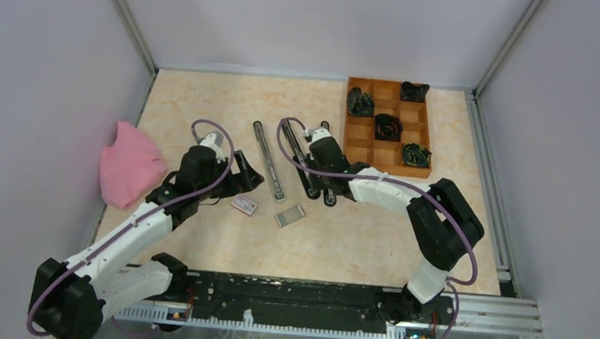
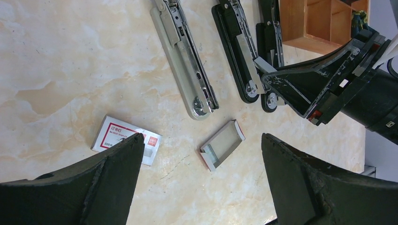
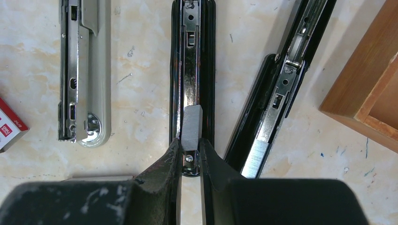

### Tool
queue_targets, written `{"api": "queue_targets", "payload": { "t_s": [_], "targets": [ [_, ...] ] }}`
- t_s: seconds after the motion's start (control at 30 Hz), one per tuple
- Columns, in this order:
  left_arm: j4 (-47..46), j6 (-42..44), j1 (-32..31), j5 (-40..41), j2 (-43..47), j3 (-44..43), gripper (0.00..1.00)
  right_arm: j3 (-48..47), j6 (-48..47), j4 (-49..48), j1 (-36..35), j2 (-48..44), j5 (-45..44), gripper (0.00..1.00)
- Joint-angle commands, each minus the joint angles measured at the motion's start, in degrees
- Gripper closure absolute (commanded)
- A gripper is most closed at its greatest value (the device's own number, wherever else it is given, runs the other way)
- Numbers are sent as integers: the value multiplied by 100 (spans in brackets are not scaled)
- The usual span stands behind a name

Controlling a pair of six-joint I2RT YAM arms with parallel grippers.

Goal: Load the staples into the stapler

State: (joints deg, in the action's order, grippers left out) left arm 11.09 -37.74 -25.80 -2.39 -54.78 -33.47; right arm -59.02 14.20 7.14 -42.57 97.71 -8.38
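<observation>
White-and-red staple box, label "订书钉"; staples between right tool fingers

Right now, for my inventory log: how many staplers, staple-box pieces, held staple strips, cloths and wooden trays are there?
Staplers: 3 (grey stapler, black stapler, second black stapler)
Staple-box pieces: 2 (printed sleeve, inner tray)
Staple strip in the right fingers: 1
Pink cloth: 1
Wooden tray: 1
Total: 8
</observation>
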Motion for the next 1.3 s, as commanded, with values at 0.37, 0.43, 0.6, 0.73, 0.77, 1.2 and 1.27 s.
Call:
{"api": "queue_targets", "payload": {
  "t_s": [0.37,0.43,0.6,0.73,0.77,1.2,1.27],
  "targets": [
    [-224,-34,55,-180,-50,69,1,-260,224,-59,47,-256,74,100],
    [-237,-45,61,-189,-50,77,1,-255,241,-77,47,-257,67,100],
    [-244,-56,65,-205,-52,100,1,-157,293,-203,47,-531,7,100],
    [-270,-54,69,-224,-52,120,1,-136,296,-208,47,-575,33,100],
    [-268,-58,69,-234,-51,122,1,-140,290,-204,51,-570,53,100],
    [-279,-75,78,-288,-39,141,1,-311,340,77,78,-164,219,100],
    [-288,-76,78,-297,-42,147,1,-320,338,86,81,-134,216,100]
  ]
}}
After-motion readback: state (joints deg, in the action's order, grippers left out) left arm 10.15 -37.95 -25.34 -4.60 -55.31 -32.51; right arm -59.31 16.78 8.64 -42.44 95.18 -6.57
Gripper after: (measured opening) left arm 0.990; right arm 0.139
